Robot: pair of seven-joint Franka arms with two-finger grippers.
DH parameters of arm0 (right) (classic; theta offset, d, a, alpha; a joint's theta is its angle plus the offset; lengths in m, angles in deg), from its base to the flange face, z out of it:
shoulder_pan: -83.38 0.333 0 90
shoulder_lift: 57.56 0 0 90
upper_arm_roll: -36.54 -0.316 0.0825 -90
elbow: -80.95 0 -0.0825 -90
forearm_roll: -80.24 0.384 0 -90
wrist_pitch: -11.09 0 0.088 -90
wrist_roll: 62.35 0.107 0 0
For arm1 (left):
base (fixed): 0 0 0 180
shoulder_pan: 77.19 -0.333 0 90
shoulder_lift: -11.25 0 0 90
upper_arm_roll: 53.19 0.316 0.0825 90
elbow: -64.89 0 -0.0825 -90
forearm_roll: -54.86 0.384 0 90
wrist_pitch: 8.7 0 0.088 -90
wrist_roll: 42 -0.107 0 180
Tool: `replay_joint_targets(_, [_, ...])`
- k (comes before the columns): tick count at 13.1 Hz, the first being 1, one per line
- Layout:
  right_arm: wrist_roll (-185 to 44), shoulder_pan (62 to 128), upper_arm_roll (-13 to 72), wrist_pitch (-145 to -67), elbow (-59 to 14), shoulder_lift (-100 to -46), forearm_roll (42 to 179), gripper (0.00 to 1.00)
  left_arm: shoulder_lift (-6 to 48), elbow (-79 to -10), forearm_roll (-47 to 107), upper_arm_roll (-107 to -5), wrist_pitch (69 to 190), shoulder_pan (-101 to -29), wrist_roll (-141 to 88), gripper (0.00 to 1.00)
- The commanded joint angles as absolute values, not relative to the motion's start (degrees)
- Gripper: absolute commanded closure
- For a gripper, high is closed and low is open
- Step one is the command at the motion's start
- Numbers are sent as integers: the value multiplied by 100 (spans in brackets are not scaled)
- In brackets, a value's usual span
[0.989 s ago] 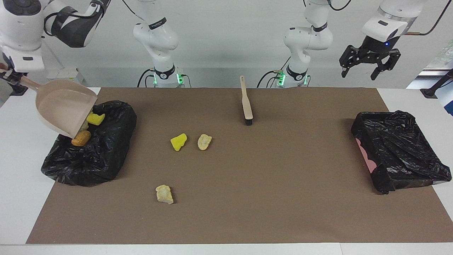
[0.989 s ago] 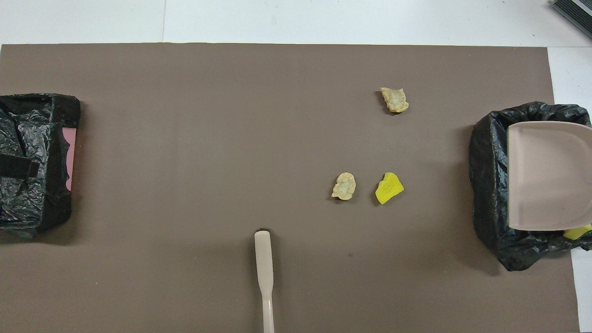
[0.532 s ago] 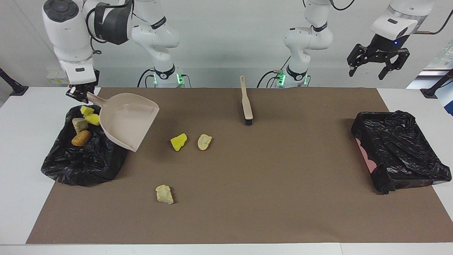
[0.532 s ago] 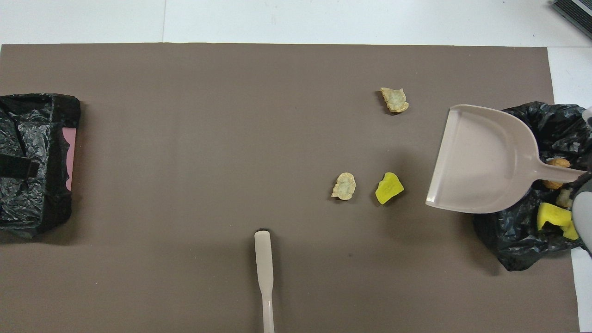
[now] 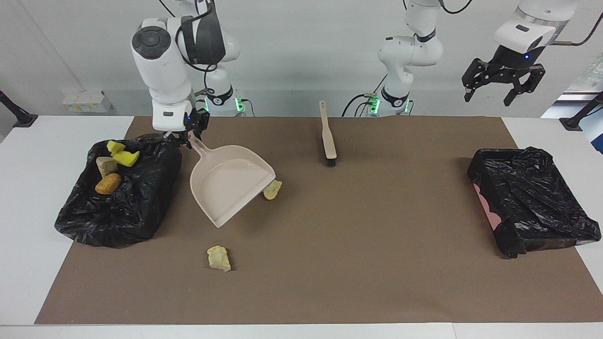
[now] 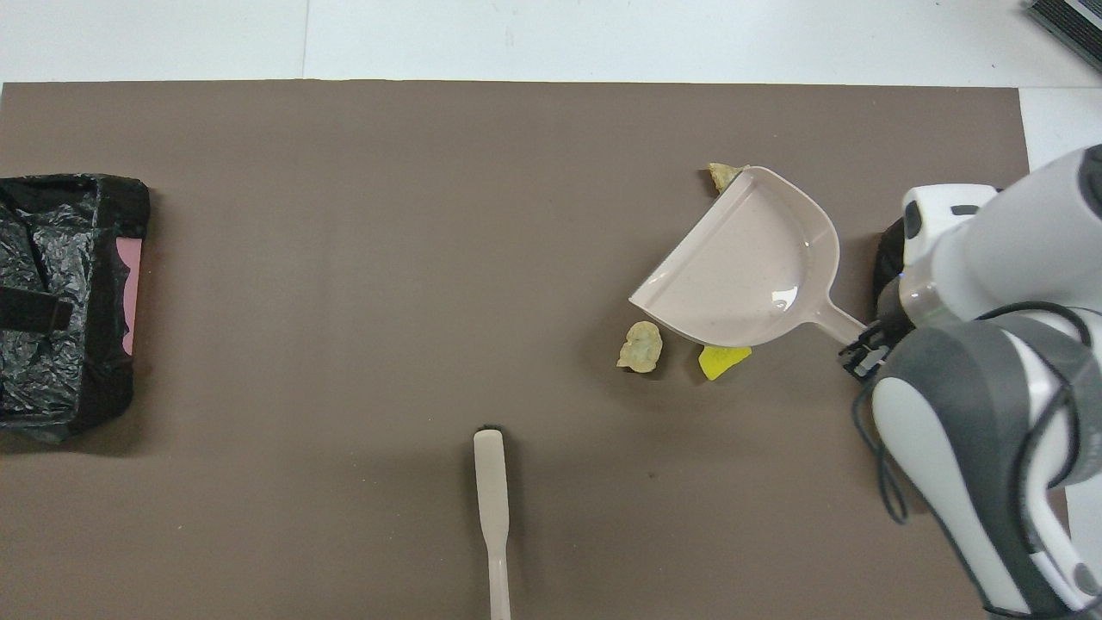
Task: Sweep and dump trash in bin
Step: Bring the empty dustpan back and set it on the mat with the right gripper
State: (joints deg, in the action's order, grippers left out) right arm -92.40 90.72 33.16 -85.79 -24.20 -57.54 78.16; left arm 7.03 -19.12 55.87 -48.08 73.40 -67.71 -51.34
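Now the right gripper [image 5: 188, 134], clamped on the dustpan [image 5: 231, 188] handle, has swung it from the bin [image 5: 118, 207] at frame left back over the mat, empty. Four scraps [image 5: 110, 167] lie in that bin; three remain mid-mat, one [image 5: 219, 258] in open room. The left gripper [image 5: 503, 87] waits open, upper right; the brush [image 5: 328, 134] lies untouched.

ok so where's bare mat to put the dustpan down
Widest bare mat lies between the brush and the empty bin at the left arm's end. Crowded at the right arm's end: the right hand holds the dustpan over the mat, above two of the three loose scraps, next to the bin with trash.
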Motion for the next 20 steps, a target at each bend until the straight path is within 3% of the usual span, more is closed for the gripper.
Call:
replay_joint_targets(1, [-8050, 9593, 3346, -9119, -2408, -6167, 8173, 100, 712, -1799, 5617, -4845, 7198, -6831, -5193, 0])
replay_joint_targets(6, [-6046, 10648, 3346, -10411, -2294, -6844, 8622, 100, 712, -1808, 5617, -4845, 7198, -6831, -5193, 0])
replay_joint_targets(12, [-3480, 11633, 3355, -10826, -1592, -7837, 8499, 100, 712, -1808, 5617, -4845, 7198, -6831, -5193, 0])
replay_joint_targets(15, [-2772, 11827, 3355, -11001, -1125, -8356, 8420, 100, 712, -1799, 5617, -4845, 7198, -6831, -5193, 0])
replay_joint_targets(19, [-2396, 11942, 3355, -11546, -1124, -8621, 8438, 100, 712, -1808, 5617, -4845, 7198, -6831, -5193, 0])
replay_joint_targets(20, [-2333, 11881, 3355, -11608, -1124, -8630, 8411, 49, 712, -1799, 5617, -4845, 7198, -6831, -5193, 0])
